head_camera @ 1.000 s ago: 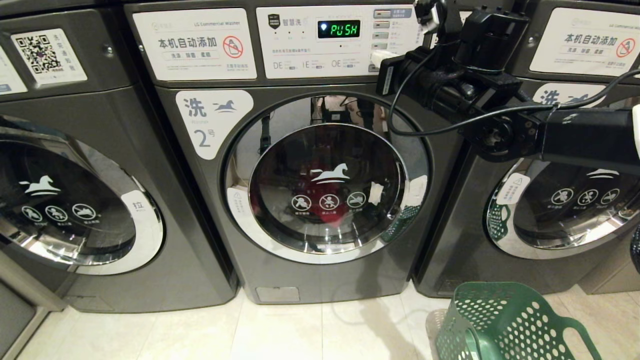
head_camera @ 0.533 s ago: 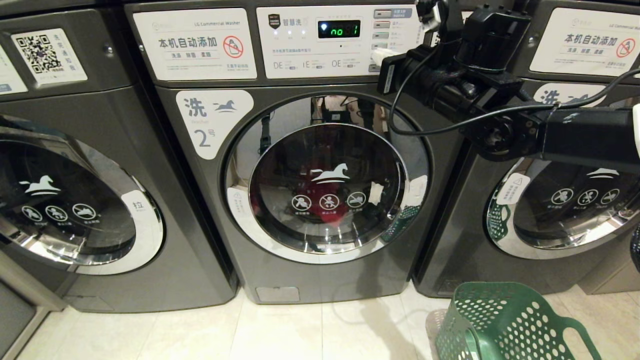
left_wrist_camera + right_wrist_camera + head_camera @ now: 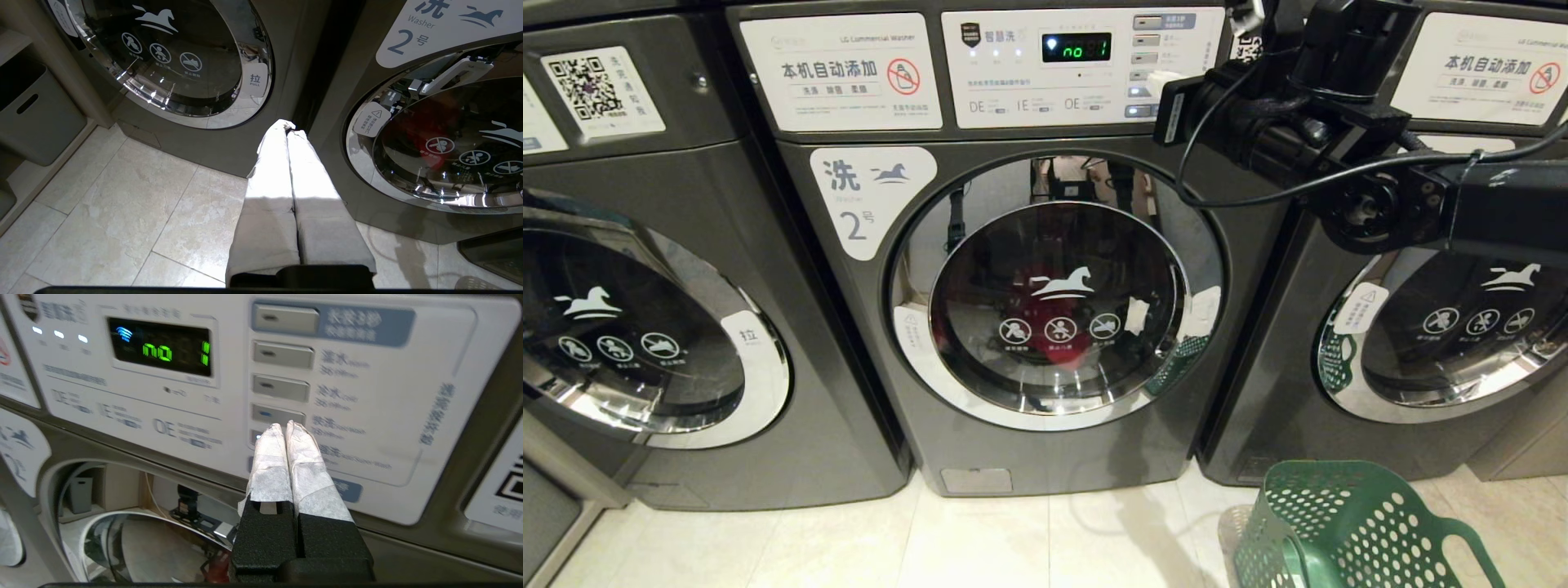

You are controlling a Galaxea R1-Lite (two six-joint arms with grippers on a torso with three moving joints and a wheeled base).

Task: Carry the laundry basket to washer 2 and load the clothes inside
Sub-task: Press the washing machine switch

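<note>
Washer 2 fills the middle of the head view, its round chrome-rimmed door closed and something red behind the glass. Its display reads "no 1". My right gripper is shut and empty, its white-wrapped tips against the column of buttons on the control panel; whether they touch I cannot tell. In the head view the right gripper shows at the panel's right end. The green laundry basket stands on the floor at the lower right. My left gripper is held high, shut and empty, before washer 2's left edge.
Alike washers stand on either side, one at the left and one at the right, both doors closed. A grey bin sits in a shelf left of the washers. Pale tiled floor runs in front.
The display went from "PUSH" to "no 1". My right arm shifted a little to the right and up along the panel. The left arm and the basket stayed put.
</note>
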